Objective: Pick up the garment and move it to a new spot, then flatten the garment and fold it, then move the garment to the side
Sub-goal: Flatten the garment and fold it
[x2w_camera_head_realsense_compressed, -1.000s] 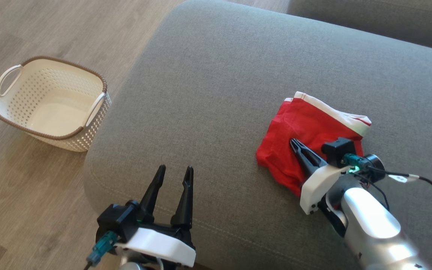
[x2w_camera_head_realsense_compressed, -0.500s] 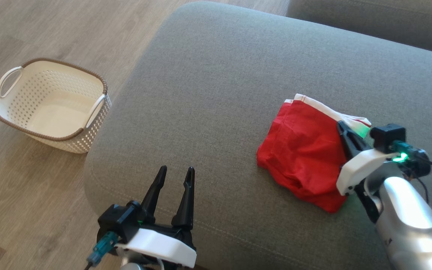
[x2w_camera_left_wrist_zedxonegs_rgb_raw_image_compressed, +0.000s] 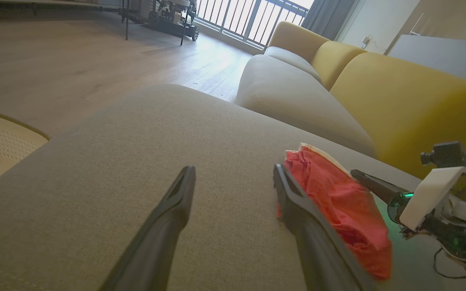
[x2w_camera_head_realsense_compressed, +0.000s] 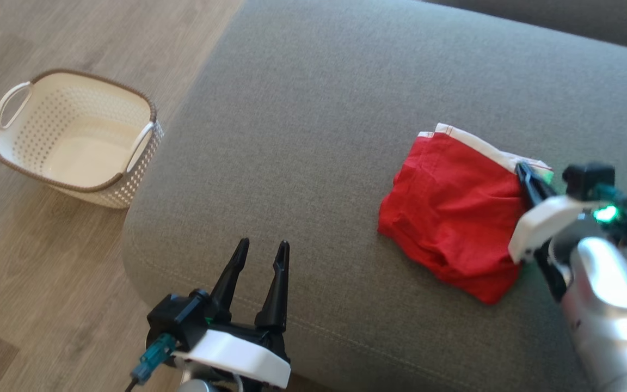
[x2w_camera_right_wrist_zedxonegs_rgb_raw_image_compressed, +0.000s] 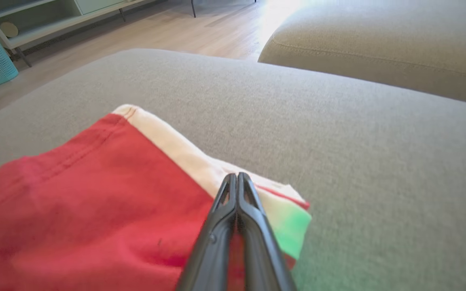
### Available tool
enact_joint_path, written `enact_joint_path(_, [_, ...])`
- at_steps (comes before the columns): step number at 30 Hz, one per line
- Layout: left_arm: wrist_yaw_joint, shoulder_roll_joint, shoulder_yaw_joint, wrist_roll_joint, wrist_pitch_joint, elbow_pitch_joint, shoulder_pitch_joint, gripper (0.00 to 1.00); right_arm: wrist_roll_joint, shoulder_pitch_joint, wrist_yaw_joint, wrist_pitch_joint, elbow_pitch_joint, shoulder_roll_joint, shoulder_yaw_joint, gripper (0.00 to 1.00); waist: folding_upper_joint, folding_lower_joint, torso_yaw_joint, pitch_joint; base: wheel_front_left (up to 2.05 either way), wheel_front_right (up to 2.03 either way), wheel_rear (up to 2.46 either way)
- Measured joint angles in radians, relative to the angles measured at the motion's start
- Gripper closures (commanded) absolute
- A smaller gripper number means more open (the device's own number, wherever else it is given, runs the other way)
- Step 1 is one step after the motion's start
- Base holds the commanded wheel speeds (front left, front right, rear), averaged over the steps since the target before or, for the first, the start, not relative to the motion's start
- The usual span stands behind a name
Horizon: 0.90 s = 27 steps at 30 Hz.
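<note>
Right fingers (x2w_camera_head_realsense_compressed: 521, 167) slid off red garment (x2w_camera_head_realsense_compressed: 449, 207) middle to its white waistband edge. Garment lies folded, rumpled, on grey woven sofa cushion (x2w_camera_head_realsense_compressed: 319, 109). Left wrist: left fingers (x2w_camera_left_wrist_zedxonegs_rgb_raw_image_compressed: 183, 186) spread wide, empty. Right wrist: fingers pressed together over waistband, no cloth seen pinched.

— Left pincer (x2w_camera_head_realsense_compressed: 263, 245)?
— Jaws spread wide, well left of the garment (x2w_camera_head_realsense_compressed: 449, 207).
— Right pincer (x2w_camera_head_realsense_compressed: 521, 167)?
— Jaws pressed together, tips over the garment's right edge, silver forearm (x2w_camera_head_realsense_compressed: 613, 294) slanting in.
</note>
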<state>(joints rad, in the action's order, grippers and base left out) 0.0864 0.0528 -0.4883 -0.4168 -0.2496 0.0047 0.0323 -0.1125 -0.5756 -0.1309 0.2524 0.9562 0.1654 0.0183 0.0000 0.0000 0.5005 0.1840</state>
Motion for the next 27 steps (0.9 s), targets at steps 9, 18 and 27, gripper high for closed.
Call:
enact_joint_path(9, [0.003, -0.001, -0.009, -0.011, 0.000, -0.004, -0.030, 0.00, 0.025, -0.081, 0.000, 0.000, 0.059, 0.021, 0.020, 1.00, 0.0000, 0.0000, 0.012, 0.042, 0.00, 0.00, 0.00])
enact_joint_path(18, [0.011, -0.001, -0.008, -0.020, 0.000, -0.002, -0.032, 0.00, -0.001, -0.013, 0.000, 0.000, -0.110, -0.028, 0.056, 1.00, 0.0000, 0.0000, -0.016, -0.012, 0.00, 0.00, 0.00])
enact_joint_path(27, [0.010, -0.001, -0.009, -0.020, 0.000, -0.002, -0.030, 0.00, -0.023, 0.069, 0.000, 0.000, -0.039, -0.041, -0.002, 1.00, 0.0000, 0.0000, -0.017, -0.012, 0.00, 0.00, 0.00])
